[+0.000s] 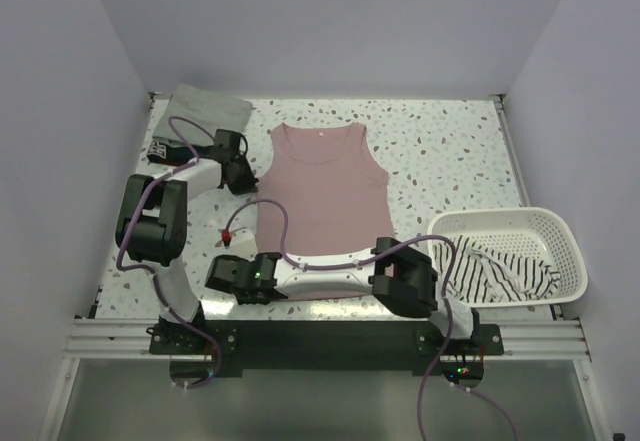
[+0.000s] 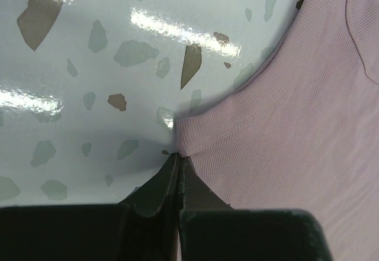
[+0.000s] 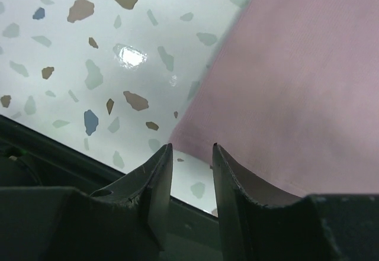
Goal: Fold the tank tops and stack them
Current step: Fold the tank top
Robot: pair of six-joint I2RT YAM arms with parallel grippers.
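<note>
The dusty pink tank top [image 1: 322,201] lies flat in the middle of the table, neck away from me. My left gripper [image 1: 243,175] is at its left armhole; in the left wrist view the jaws [image 2: 177,158] are shut, pinching the edge of the pink fabric [image 2: 284,125]. My right gripper [image 1: 232,269] reaches across to the top's near left corner; its jaws [image 3: 192,148] stand open, and the pink corner [image 3: 284,83] lies just beyond the tips. A grey-green top [image 1: 207,109] lies folded at the back left. The striped top [image 1: 497,271] is in the basket. The navy top is partly under the grey-green one.
The white slotted basket [image 1: 562,233] stands at the right near edge. The right forearm lies along the pink top's hem. White walls close in the table on three sides. The table's front rail [image 3: 35,148] is close below the right gripper.
</note>
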